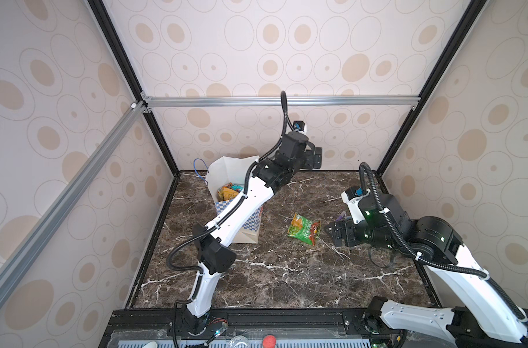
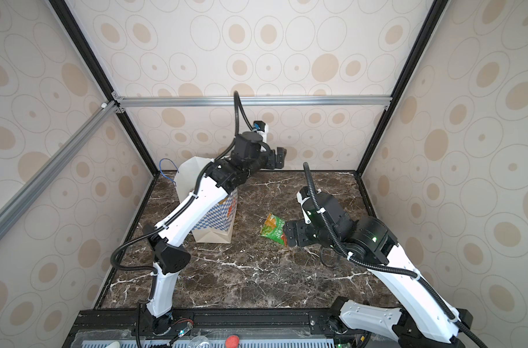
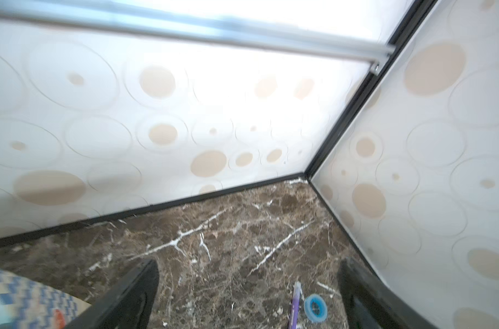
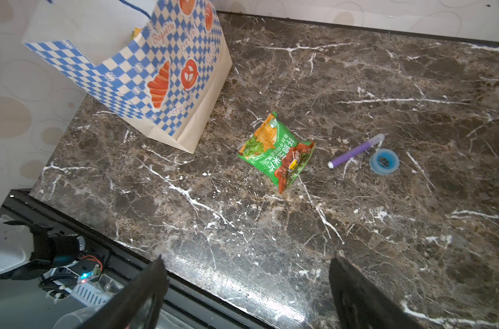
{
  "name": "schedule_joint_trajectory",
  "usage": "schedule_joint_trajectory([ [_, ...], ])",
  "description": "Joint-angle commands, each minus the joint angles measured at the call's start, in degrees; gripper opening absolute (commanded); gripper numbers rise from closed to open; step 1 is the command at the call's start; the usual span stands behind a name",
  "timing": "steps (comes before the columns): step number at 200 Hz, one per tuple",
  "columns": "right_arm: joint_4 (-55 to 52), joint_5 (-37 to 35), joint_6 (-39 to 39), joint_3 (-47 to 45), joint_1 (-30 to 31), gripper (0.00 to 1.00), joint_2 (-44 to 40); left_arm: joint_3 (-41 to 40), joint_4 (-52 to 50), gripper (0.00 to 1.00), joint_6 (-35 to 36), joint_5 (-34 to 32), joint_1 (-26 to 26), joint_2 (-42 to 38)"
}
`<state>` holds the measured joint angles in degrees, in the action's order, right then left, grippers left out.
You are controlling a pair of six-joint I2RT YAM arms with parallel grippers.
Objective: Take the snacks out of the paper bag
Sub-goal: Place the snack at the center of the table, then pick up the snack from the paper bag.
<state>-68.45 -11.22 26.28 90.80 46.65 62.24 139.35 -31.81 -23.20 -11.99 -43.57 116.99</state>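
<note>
- The left tool (image 1: pixel 315 158) hangs high near the back wall, past the paper bag (image 4: pixel 168 85). Its wrist view shows the fingers (image 3: pixel 134 293) spread wide with nothing between them.
- The right tool (image 4: pixel 248 260) is also apart and empty. It hangs high over the bench (image 1: pixel 286 271), well above the green packet (image 1: pixel 304 228), which lies flat in the open, well clear of the bag.
- The other packets (image 1: pixel 229 191) are a jumbled heap inside the upright bag, so most of the task looks undone.
- Neither tool steadies the bag. A reach into it may drag or tip the light paper, the more so as the left forearm (image 1: pixel 244 208) crosses right over the bag's mouth.
- The foil is slick and crinkly. A pinch on a loose corner could slip, or lift two packets so that one drops back in.
- The bag's walls hide the heap from the side, so a descent could crush the rim.
- The purple pen (image 4: pixel 356 151) and blue tape roll (image 4: pixel 384 161) lie well below the right tool, and a sweep there could scatter them or shove the green packet.
</note>
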Motion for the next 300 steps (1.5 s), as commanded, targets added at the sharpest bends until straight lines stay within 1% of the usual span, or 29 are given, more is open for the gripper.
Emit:
schedule_joint_trajectory([
  [1, 0.77, 2.55, -1.73, 4.93, 0.37, 0.91, 2.63, 1.65, -1.23, 0.94, 3.81, -8.22, -0.28, -5.06],
  [22, 0.44, 5.19, -2.89, 11.48, 0.38, 0.9, 7.22, 1.54, -2.92, 0.9, 6.94, -13.53, -0.15, -9.3],
  [43, 0.37, 8.17, -3.76, 19.41, 0.43, 0.89, 12.68, 0.57, -6.86, 0.88, 7.95, -19.77, 0.69, -13.1],
  [58, -0.17, 10.12, -4.17, 25.73, 0.45, 0.88, 17.12, -0.68, -10.81, 0.87, 6.05, -21.06, 3.06, -14.95],
  [73, -0.81, 12.16, -4.95, 31.75, 0.5, 0.88, 21.29, -0.83, -15.83, 0.86, 1.82, -20.82, 6.48, -15.86],
  [94, -1.93, 14.05, -5.28, 37.06, 0.56, 0.87, 25.08, -2.47, -21.75, 0.85, -2.0, -17.73, 11.43, -16.44],
  [104, -2.51, 14.54, -5.3, 38.14, 0.62, 0.87, 26.0, -4.05, -24.11, 0.85, -3.63, -14.21, 14.28, -16.47],
  [110, -2.72, 14.98, -5.38, 38.3, 0.6, 0.87, 26.26, -5.13, -25.42, 0.85, -4.53, -11.93, 16.36, -16.21],
  [124, -3.17, 15.86, -5.71, 37.88, 0.72, 0.87, 26.64, -7.52, -27.25, 0.85, -4.95, -7.26, 19.39, -15.33],
  [144, -4.57, 16.15, -6.14, 36.65, 0.81, 0.87, 27.03, -8.33, -30.67, 0.85, -4.53, -2.5, 21.65, -11.58],
  [166, -7.26, 16.71, -5.92, 37.49, 0.86, 0.87, 28.05, -7.72, -34.86, 0.85, -4.61, -0.14, 23.3, -6.27],
  [191, -7.84, 17.37, -5.89, 37.34, 0.98, 0.87, 27.98, -6.82, -37.55, 0.85, -3.76, 3.51, 25.15, -0.29],
  [216, -7.85, 16.78, -6.07, 37.27, 0.96, 0.87, 27.68, -6.06, -38.62, 0.84, -2.2, 4.17, 25.59, 4.48],
  [230, -7.94, 16.24, -6.13, 37.25, 0.92, 0.87, 27.6, -7.09, -38.18, 0.84, -1.61, 4.47, 25.7, 5.98],
  [260, -7.76, 15.53, -6.16, 36.9, 0.98, 0.88, 27.4, -14.59, -34.4, 0.87, -0.29, 7.07, 25.78, 6.09],
  [290, -7.87, 15.37, -6.42, 36.81, 0.94, 0.88, 27.5, -25.84, -28.49, 0.98, -0.43, 8.5, 25.75, 3.95],
  [300, -7.86, 15.39, -6.56, 36.81, 0.92, 0.88, 27.56, -29.7, -25.71, 0.98, -0.66, 9.11, 25.73, 3.06],
])
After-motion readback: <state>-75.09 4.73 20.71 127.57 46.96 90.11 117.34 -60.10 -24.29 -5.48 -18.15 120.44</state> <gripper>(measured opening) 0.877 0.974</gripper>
